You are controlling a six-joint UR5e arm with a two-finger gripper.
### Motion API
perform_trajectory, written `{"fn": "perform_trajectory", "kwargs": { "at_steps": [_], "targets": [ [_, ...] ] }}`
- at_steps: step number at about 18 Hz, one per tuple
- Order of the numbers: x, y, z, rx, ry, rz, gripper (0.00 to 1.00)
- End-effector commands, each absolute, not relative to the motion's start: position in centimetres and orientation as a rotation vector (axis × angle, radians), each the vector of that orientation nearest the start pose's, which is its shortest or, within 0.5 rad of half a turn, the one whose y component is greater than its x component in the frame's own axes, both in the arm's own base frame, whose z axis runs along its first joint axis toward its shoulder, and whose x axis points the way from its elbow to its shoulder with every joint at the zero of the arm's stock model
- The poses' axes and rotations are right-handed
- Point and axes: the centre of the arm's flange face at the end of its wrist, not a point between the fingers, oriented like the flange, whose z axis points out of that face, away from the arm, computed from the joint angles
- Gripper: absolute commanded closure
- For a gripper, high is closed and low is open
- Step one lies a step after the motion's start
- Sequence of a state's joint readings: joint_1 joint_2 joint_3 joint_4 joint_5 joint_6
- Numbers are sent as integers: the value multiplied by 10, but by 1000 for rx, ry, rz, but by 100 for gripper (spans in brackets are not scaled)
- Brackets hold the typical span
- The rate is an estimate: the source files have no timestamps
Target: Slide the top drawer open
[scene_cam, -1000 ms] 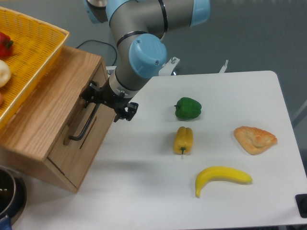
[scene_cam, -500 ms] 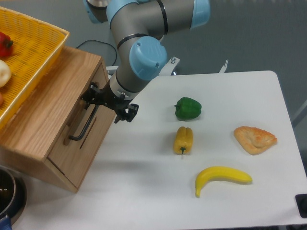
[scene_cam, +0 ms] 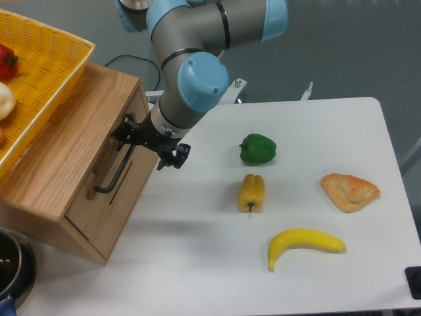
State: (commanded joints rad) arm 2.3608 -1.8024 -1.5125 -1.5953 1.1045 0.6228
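A yellow basket (scene_cam: 49, 62) holds a red pepper (scene_cam: 6, 60).

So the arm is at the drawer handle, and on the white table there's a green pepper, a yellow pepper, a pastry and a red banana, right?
Not quite: the banana is yellow, not red, as the camera view shows. The rest holds: the gripper is at the handle, with the green pepper, yellow pepper and pastry on the table.

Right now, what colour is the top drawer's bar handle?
Black, against the light-oak top drawer front; bar handle shows in the fixed camera view.
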Motion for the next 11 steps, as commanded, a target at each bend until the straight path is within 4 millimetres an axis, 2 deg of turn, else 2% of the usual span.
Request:
{"fn": "perform_trajectory", "kwargs": {
  "at_steps": [11],
  "targets": [
    [-285, 521, 396, -2910, -321, -676, 0]
  ]
}}
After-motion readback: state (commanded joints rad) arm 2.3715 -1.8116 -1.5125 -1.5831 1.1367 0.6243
